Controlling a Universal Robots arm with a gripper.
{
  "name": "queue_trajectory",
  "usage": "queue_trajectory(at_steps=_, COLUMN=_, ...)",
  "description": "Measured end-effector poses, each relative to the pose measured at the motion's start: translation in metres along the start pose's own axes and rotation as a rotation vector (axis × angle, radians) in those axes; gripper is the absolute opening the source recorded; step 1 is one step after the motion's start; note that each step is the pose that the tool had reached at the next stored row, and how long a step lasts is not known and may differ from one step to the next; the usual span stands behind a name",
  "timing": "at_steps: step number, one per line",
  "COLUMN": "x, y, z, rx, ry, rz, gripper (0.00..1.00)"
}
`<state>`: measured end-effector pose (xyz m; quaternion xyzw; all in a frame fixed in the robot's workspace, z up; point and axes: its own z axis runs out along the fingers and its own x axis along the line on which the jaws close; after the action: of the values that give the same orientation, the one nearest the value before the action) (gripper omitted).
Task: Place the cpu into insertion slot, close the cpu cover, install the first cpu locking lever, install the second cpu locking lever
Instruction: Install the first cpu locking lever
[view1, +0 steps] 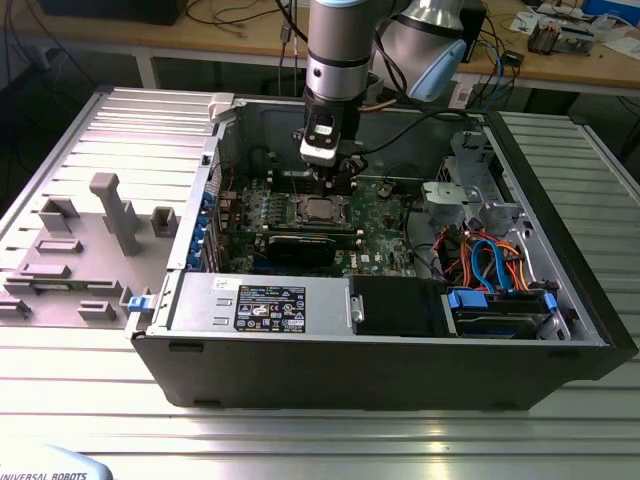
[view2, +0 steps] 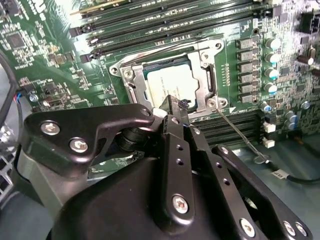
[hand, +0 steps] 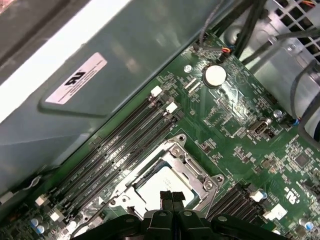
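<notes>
The black metal end effector (hand: 171, 197) is hanging just above the far edge of the cpu (view2: 167, 85). Its two flat, straight fingers (hand: 166, 198) are pressing together with nothing between them. I cannot tell if the tips are touching the chip.

The cpu is a flat square with a dull silver-grey top, and it is lying inside the insertion slot (view2: 125, 72). The cpu cover (view2: 205, 70), a thin shiny steel frame with a square hole, is lying flat around the chip. At one corner of the frame, a thin bent wire lever (view2: 235, 131) is sticking out loose over the neighbouring black ribbed memory slots (view2: 235, 125).

Long narrow memory slots are running along two opposite sides of the socket. The green circuit board (hand: 240, 125), rough with small parts, is spreading around them. Beyond the slots in the first wrist view, a smooth grey wall (hand: 100, 100) is rising close by.

In the exterior view, the arm is reaching down into the open computer case (view1: 400, 370). The case is resting on a ribbed metal table (view1: 300, 440).
</notes>
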<state>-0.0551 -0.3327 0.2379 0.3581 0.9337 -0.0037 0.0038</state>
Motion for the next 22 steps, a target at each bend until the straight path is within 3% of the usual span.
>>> queue_trajectory(at_steps=11, x=0.0, y=0.0, z=0.0, rx=-0.0012, ry=-0.0005, rz=-0.119, gripper=0.11)
queue_trajectory(at_steps=22, x=0.0, y=0.0, z=0.0, rx=-0.0012, ry=-0.0005, rz=-0.123, gripper=0.11)
